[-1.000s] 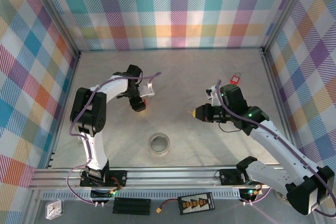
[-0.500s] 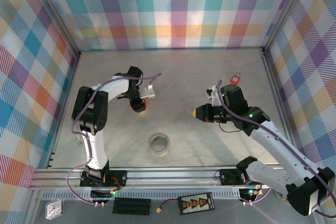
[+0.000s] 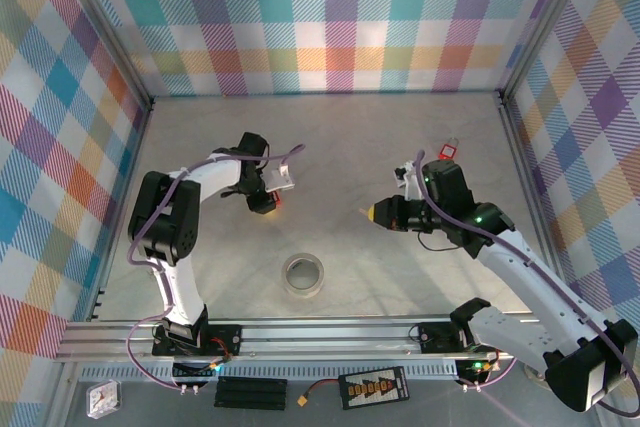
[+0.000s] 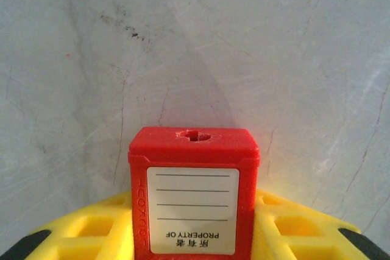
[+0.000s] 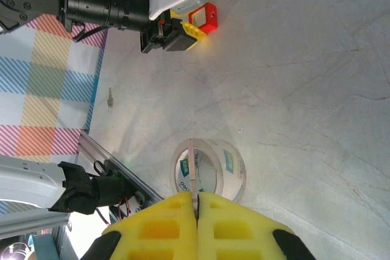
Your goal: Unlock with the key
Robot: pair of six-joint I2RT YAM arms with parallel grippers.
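A red padlock (image 4: 192, 199) with a white label sits between the yellow fingers (image 4: 292, 226) of my left gripper (image 4: 194, 223), which is shut on its sides. Its keyhole (image 4: 195, 134) is in the end face, in sight of the left wrist camera. From above, the left gripper (image 3: 266, 203) and the padlock (image 3: 274, 204) are left of centre on the table. My right gripper (image 5: 197, 211) is shut on the key (image 5: 192, 172), whose thin blade sticks out between the pads. In the top view the right gripper (image 3: 379, 212) points left toward the padlock, well apart from it. The right wrist view shows the padlock (image 5: 205, 17) at top centre.
A roll of clear tape (image 3: 304, 274) lies flat near the front centre, below the line between the two grippers. A small red object with a metal loop (image 3: 447, 150) lies at the back right. Checked walls enclose the grey table (image 3: 350, 137).
The left gripper's fingers have closed in on the red padlock, and the left arm has shifted slightly. The right gripper has stayed shut on the key, almost still.
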